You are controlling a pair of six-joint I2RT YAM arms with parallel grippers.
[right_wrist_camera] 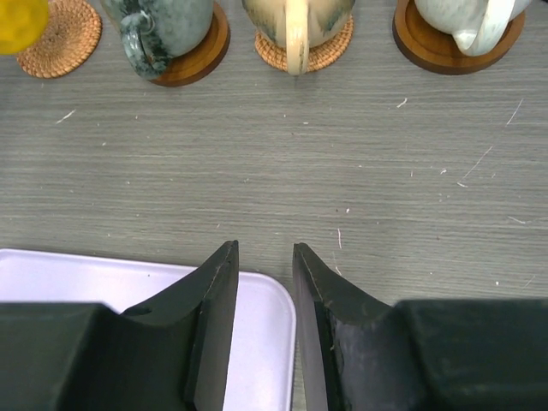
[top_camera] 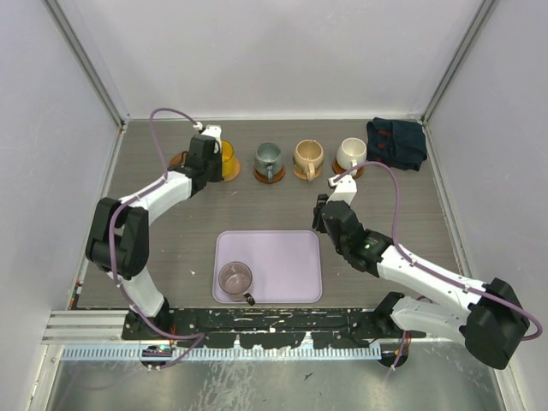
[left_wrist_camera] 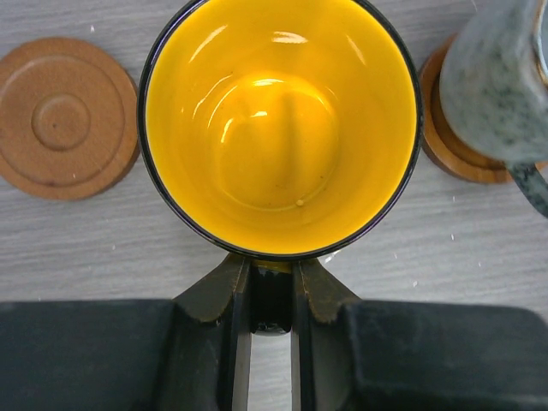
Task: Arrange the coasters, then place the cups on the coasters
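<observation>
Left gripper (left_wrist_camera: 271, 276) pinches the yellow cup (left_wrist_camera: 278, 128) by its handle near the far edge of the bench (top_camera: 257, 205) (a bare coaster (left_wrist_camera: 64, 116) lies beside it). Right gripper (right_wrist_camera: 265, 257), fingers slightly apart and empty, hovers over a corner of the tray (right_wrist_camera: 68, 274).

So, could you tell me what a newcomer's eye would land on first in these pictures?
The yellow ceramic mug, clamped by its handle in the left pincer, at the far left. Right of it, a grey-green mug, a tan-beige mug and a white mug stand in a row on round coasters. At the near side, a mauve-pink mug sits in the near-left corner of the lilac rectangular tray.
</observation>
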